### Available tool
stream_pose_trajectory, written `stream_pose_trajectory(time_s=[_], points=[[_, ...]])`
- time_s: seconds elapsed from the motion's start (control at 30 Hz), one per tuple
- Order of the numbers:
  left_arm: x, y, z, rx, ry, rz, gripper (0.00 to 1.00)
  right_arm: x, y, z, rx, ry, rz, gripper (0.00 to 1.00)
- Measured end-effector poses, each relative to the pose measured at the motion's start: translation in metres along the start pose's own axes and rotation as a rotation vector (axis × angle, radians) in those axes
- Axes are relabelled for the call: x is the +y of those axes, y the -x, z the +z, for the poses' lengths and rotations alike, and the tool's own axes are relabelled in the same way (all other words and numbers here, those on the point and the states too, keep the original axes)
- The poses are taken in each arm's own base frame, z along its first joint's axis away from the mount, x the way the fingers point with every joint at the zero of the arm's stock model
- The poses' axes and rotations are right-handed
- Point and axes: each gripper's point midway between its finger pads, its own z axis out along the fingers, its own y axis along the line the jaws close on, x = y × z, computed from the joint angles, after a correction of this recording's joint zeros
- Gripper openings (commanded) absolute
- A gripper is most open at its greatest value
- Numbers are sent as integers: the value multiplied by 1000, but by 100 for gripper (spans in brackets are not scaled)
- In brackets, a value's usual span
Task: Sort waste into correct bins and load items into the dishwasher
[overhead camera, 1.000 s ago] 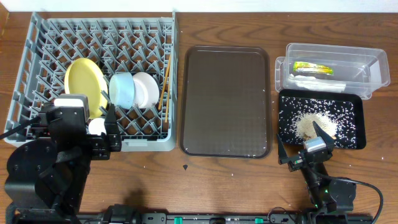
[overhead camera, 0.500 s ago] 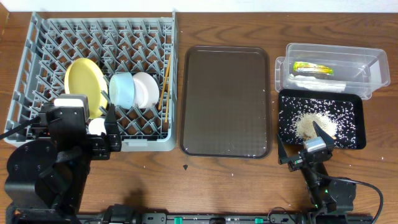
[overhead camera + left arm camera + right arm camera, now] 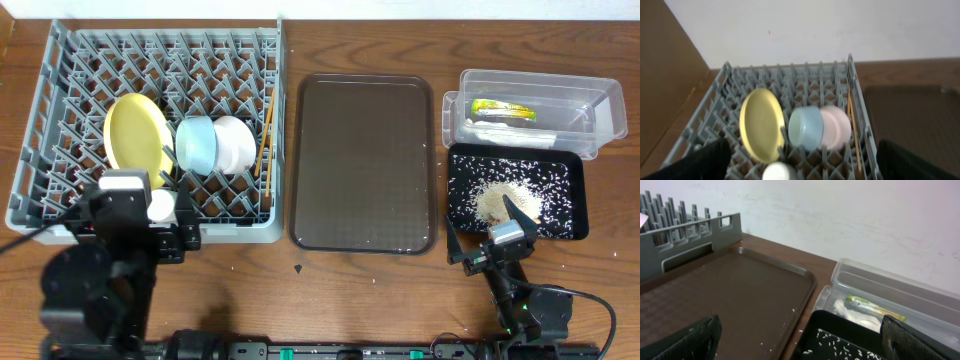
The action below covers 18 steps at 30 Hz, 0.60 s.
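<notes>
The grey dish rack (image 3: 60, 120) holds the yellow plate (image 3: 135, 130), light blue bowl (image 3: 196, 144), white bowl (image 3: 236, 143), chopsticks (image 3: 265, 135) and small white cup (image 3: 160, 205). They also show in the left wrist view: plate (image 3: 760, 124), blue bowl (image 3: 806, 127), white bowl (image 3: 836, 127), cup (image 3: 780, 172). The clear tub (image 3: 600, 110) holds the green-and-orange wrapper (image 3: 503, 109) and white paper (image 3: 515, 135). The black tray (image 3: 572, 170) holds rice crumbs (image 3: 495, 200). My left gripper (image 3: 150, 215) is open and empty at the rack's front edge. My right gripper (image 3: 485, 235) is open and empty by the black tray's front.
A large dark brown serving tray (image 3: 365, 160) lies between the rack and the bins, with a few stray rice grains on it (image 3: 795, 311). A white wall stands behind the table. Both arm bases sit at the front edge.
My left arm has moved down a little. The right arm has not moved.
</notes>
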Motion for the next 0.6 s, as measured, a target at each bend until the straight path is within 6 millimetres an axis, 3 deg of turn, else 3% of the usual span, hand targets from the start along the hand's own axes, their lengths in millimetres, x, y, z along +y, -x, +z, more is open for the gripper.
stream_pose_trajectory(time_s=[0.23,0.6], points=[[2,-47,31,-147,33,-124,93,0,0,0,-1,1,0,99],[0,-117,55,-309,35,-234,93,1,0,0,-1,3,0,99]])
